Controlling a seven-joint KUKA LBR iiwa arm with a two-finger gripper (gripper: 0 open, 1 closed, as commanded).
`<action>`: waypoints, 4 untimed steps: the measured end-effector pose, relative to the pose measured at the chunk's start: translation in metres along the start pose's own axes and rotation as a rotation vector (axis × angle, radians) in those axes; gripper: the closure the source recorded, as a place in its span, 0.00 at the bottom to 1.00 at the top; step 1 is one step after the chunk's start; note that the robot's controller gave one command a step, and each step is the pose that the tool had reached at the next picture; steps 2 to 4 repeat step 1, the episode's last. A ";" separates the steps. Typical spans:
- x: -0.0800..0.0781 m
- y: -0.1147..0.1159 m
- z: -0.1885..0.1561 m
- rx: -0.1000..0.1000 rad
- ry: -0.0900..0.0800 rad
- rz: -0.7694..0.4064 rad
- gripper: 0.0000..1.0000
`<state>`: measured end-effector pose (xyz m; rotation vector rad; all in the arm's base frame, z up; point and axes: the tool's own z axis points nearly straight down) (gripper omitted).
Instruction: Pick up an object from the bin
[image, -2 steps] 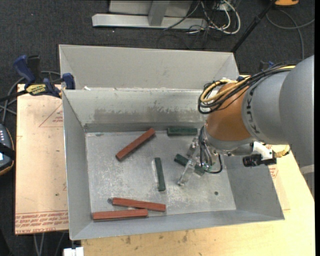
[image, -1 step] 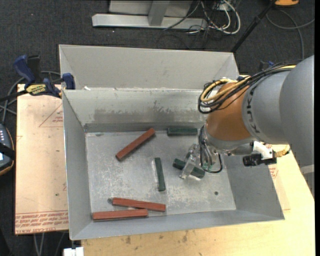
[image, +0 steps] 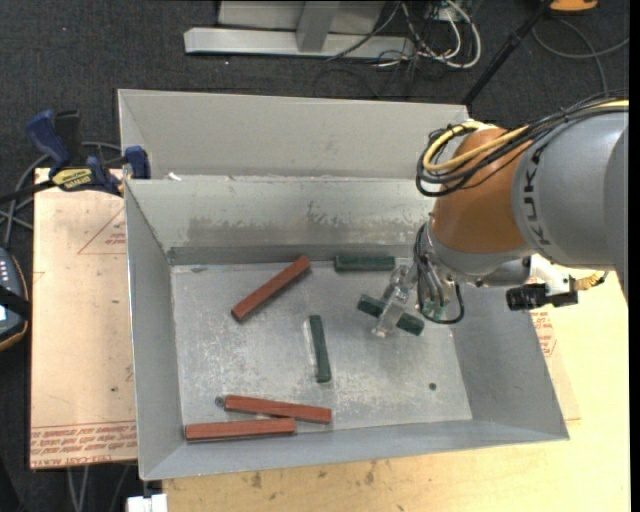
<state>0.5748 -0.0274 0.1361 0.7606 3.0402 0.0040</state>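
My gripper (image: 392, 312) is low over the right middle of the bin floor, under the orange wrist. A short dark green stick (image: 408, 322) lies slanted right at the gripper's tip, and part of it is hidden behind the gripper. Another dark green stick (image: 364, 263) lies along the foot of the back wall, just up and left of the gripper. A third dark green stick (image: 319, 348) lies nearly upright in the view on the middle of the floor, left of the gripper.
A red-brown stick (image: 271, 288) lies slanted at the back left. Two more red-brown sticks (image: 278, 408) (image: 240, 430) lie side by side near the front left corner. The arm with its cables overhangs the bin's right wall.
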 end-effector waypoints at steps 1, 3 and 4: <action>-0.002 0.001 -0.059 0.000 -0.001 -0.003 1.00; -0.002 0.001 -0.059 0.000 -0.001 -0.003 1.00; -0.002 0.001 -0.059 0.000 -0.001 -0.003 1.00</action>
